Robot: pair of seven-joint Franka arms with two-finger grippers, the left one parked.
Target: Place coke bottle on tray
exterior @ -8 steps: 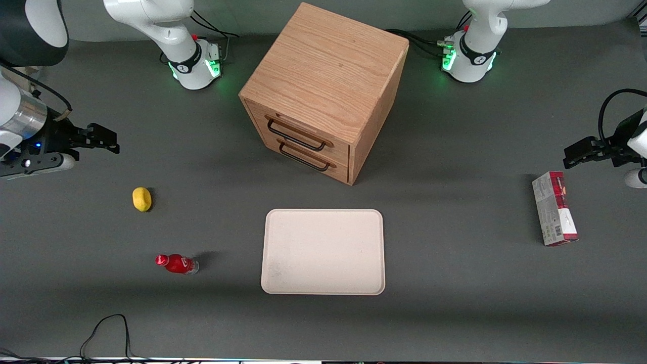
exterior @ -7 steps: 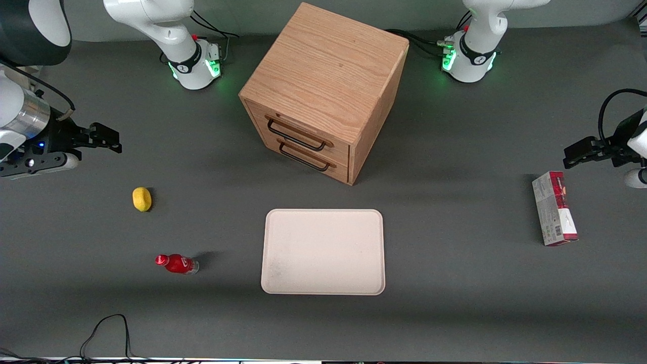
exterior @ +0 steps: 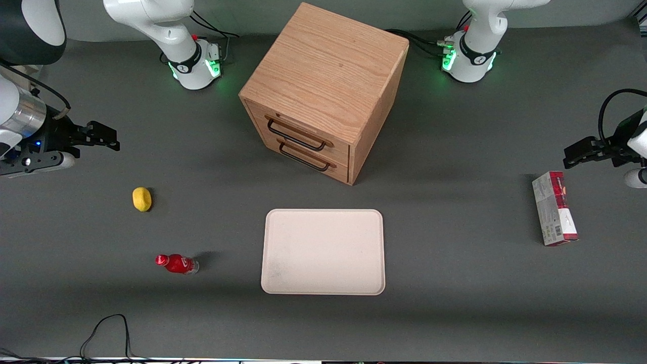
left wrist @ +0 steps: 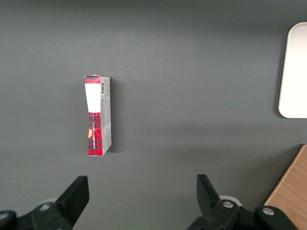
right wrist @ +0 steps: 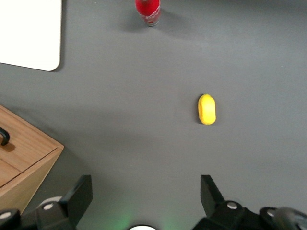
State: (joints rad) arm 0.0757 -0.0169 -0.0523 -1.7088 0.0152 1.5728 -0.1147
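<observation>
The front view shows the spread hand [exterior: 112, 139] away from the coke bottle [exterior: 177, 264].

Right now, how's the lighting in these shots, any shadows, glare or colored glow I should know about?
Front view: even, soft light; the cabinet casts a broad faint shadow on the table, the coke bottle a small one, and green glow shows at the arm bases. Right wrist view: the open gripper hangs over bare table, with a green tint between its fingers; lemon and tray look sharp, no glare.
</observation>
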